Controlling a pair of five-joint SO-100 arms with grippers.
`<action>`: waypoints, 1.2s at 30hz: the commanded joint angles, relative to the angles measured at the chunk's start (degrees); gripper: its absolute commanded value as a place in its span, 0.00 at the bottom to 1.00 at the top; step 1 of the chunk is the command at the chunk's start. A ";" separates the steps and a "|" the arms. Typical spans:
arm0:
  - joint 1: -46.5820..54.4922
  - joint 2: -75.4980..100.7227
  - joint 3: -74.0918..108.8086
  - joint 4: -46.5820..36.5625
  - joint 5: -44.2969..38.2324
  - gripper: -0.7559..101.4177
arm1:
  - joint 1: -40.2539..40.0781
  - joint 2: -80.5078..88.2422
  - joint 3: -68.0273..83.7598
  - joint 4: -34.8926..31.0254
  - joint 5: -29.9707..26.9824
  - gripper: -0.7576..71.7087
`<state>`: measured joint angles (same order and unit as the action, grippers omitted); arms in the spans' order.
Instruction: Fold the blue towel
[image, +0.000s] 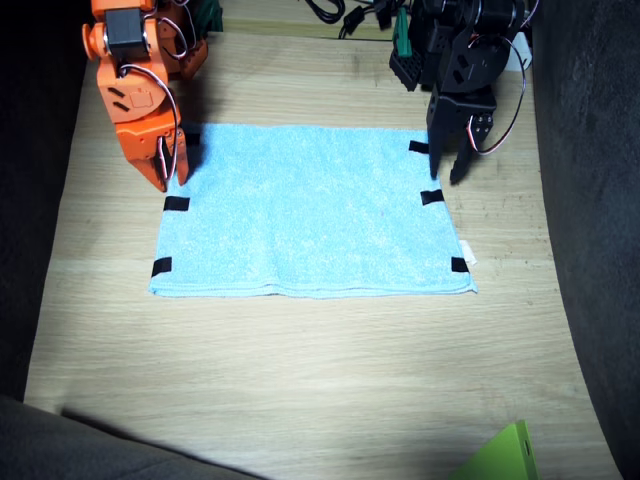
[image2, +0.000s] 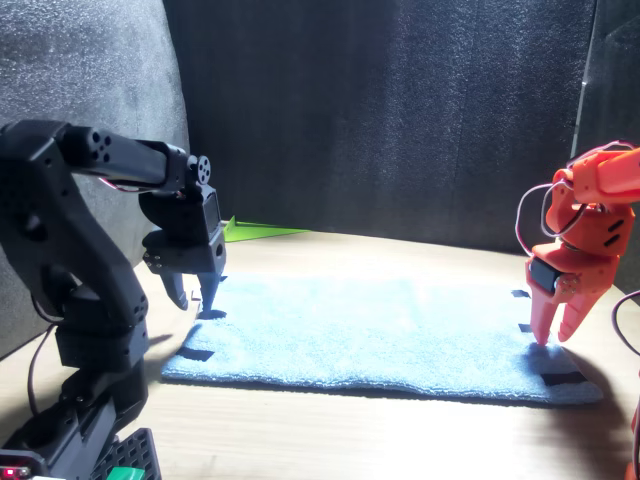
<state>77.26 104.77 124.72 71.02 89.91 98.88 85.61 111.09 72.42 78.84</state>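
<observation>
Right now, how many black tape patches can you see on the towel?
6. On the blue towel, three by the right gripper. Three by the left gripper.

One blue towel (image: 310, 210), two arms, six black tape patches (image: 176, 204).
</observation>
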 joint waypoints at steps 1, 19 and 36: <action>0.09 4.04 1.41 0.18 1.85 0.19 | 0.00 1.32 0.70 -0.09 0.44 0.24; -0.35 5.19 1.93 0.35 3.52 0.20 | 0.44 -3.08 2.29 -1.32 0.53 0.25; 0.70 -9.84 -7.03 3.87 3.25 0.18 | 0.35 -2.99 2.64 -1.23 0.26 0.25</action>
<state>76.38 95.45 120.23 73.39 92.55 98.35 83.14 112.32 70.58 78.49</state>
